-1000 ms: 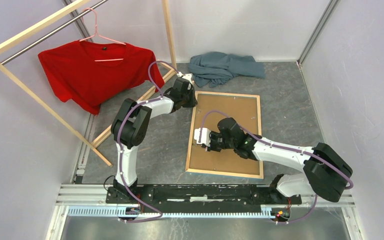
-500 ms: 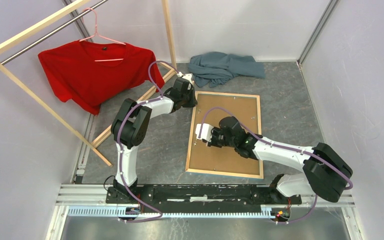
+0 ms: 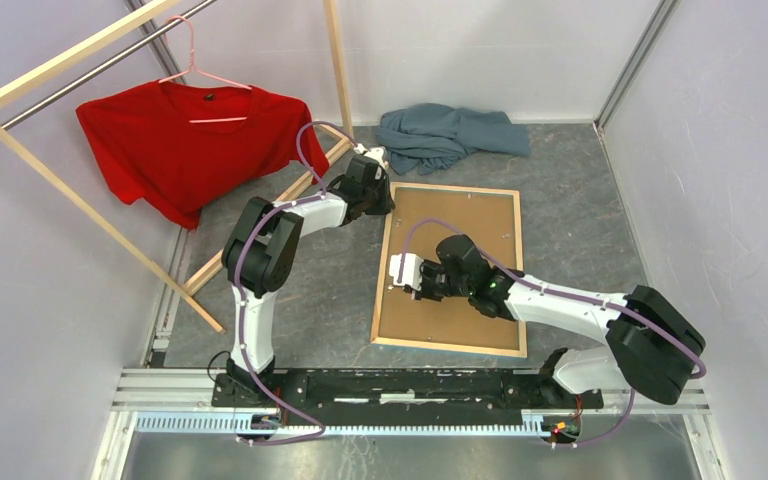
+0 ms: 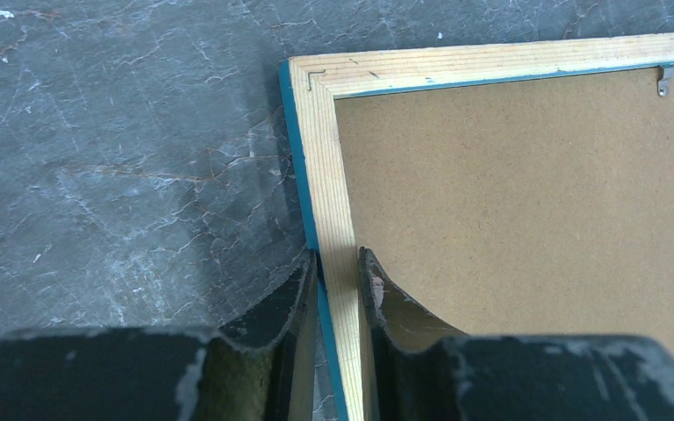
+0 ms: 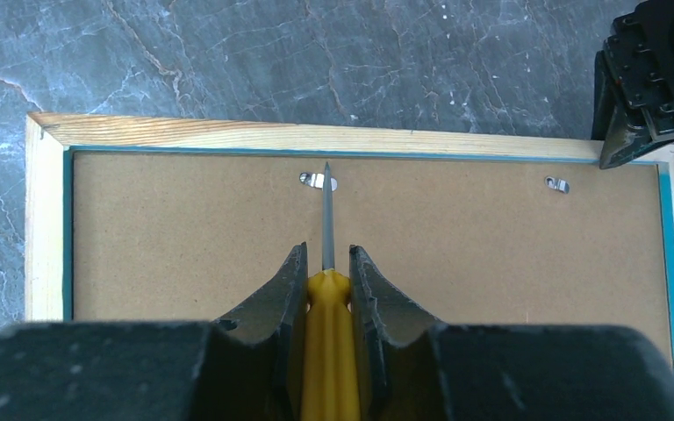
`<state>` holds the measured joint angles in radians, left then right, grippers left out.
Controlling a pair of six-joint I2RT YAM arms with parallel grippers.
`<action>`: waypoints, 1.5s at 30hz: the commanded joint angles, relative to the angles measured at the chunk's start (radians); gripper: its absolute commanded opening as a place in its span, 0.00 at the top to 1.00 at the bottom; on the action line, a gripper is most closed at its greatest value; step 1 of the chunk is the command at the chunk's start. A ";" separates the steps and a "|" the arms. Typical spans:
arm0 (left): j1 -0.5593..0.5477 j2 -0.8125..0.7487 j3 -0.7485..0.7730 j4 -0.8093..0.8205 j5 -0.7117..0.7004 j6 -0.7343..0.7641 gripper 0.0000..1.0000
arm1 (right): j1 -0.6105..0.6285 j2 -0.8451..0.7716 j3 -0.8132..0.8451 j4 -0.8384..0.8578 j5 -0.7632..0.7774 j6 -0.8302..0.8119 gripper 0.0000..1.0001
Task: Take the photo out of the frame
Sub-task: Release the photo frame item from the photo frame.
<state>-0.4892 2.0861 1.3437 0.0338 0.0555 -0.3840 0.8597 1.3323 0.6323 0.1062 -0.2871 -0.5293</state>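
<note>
While the frame [image 5: 228, 136] lies face-down on the table [image 5: 228, 53], pale wood back and brown backing board [image 5: 184, 237] up, the photo's hidden underneath. So the right gripper [image 5: 326, 259] is pinching a yellow screwdriver [image 5: 326, 307], blade pointing dead ahead with its tip right at the nearest metal tab [image 5: 317, 181]. Meanwhile the left gripper [image 4: 338, 263] is clamped on the frame's side rail near a corner.

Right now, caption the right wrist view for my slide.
Right hand points yellow screwdriver at metal tab on back of the frame.

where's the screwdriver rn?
Right wrist view: the yellow-handled screwdriver is clamped in the right gripper, over the brown backing board, its tip pointing at a metal clip beside the wooden edge of the frame.
</note>
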 commanded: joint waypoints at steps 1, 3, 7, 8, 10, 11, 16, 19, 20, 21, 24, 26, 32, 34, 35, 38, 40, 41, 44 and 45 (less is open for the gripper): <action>0.009 0.042 -0.010 -0.137 -0.013 0.063 0.98 | 0.007 -0.007 0.015 -0.002 -0.020 -0.022 1.00; 0.009 0.043 -0.011 -0.137 -0.010 0.063 0.98 | 0.006 -0.004 0.019 -0.011 -0.010 -0.033 1.00; 0.009 0.043 -0.011 -0.137 -0.010 0.063 0.98 | 0.007 -0.005 0.023 -0.029 0.019 -0.060 1.00; 0.009 0.042 -0.010 -0.137 -0.010 0.063 0.98 | 0.007 -0.009 0.023 -0.032 0.023 -0.065 1.00; 0.009 0.041 -0.011 -0.137 -0.013 0.063 0.98 | 0.007 -0.017 0.023 -0.039 0.029 -0.079 1.00; 0.009 0.040 -0.010 -0.137 -0.014 0.063 0.98 | 0.006 -0.021 0.024 -0.047 0.028 -0.085 1.00; 0.011 0.042 -0.012 -0.137 -0.016 0.062 0.98 | 0.007 -0.041 0.023 -0.067 0.025 -0.112 1.00; 0.011 0.045 -0.010 -0.137 -0.016 0.061 0.98 | 0.007 -0.049 0.021 -0.079 0.007 -0.122 1.00; 0.011 0.046 -0.011 -0.137 -0.016 0.061 0.98 | 0.007 -0.051 0.021 -0.081 0.005 -0.124 1.00; 0.011 0.046 -0.011 -0.137 -0.017 0.062 0.98 | 0.007 -0.049 0.021 -0.083 0.006 -0.123 1.00; 0.010 0.046 -0.011 -0.137 -0.019 0.062 0.98 | 0.007 -0.047 0.025 -0.099 -0.014 -0.133 1.00; 0.011 0.046 -0.011 -0.137 -0.020 0.062 0.98 | 0.007 -0.047 0.027 -0.103 -0.026 -0.137 1.00; 0.011 0.046 -0.011 -0.137 -0.022 0.062 0.98 | 0.007 -0.054 0.029 -0.136 -0.035 -0.153 1.00; 0.010 0.046 -0.010 -0.137 -0.022 0.062 0.98 | 0.007 -0.059 0.029 -0.136 -0.030 -0.156 1.00; 0.011 0.046 -0.010 -0.138 -0.022 0.062 0.98 | 0.007 -0.060 0.029 -0.135 -0.026 -0.158 1.00; 0.012 0.047 -0.011 -0.137 -0.022 0.062 0.98 | 0.007 -0.062 0.029 -0.140 -0.026 -0.161 1.00; 0.012 0.048 -0.011 -0.137 -0.023 0.062 0.98 | 0.007 -0.062 0.029 -0.140 -0.027 -0.162 1.00; 0.012 0.048 -0.010 -0.138 -0.023 0.062 0.98 | 0.007 -0.062 0.029 -0.141 -0.028 -0.161 1.00; 0.012 0.047 -0.011 -0.138 -0.025 0.062 0.98 | 0.006 -0.064 0.029 -0.145 -0.033 -0.164 1.00; 0.012 0.047 -0.011 -0.137 -0.025 0.062 0.98 | 0.007 -0.065 0.029 -0.146 -0.034 -0.164 1.00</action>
<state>-0.4885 2.0861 1.3441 0.0334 0.0574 -0.3840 0.8642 1.2881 0.6338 0.0021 -0.3000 -0.6868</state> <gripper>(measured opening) 0.262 0.236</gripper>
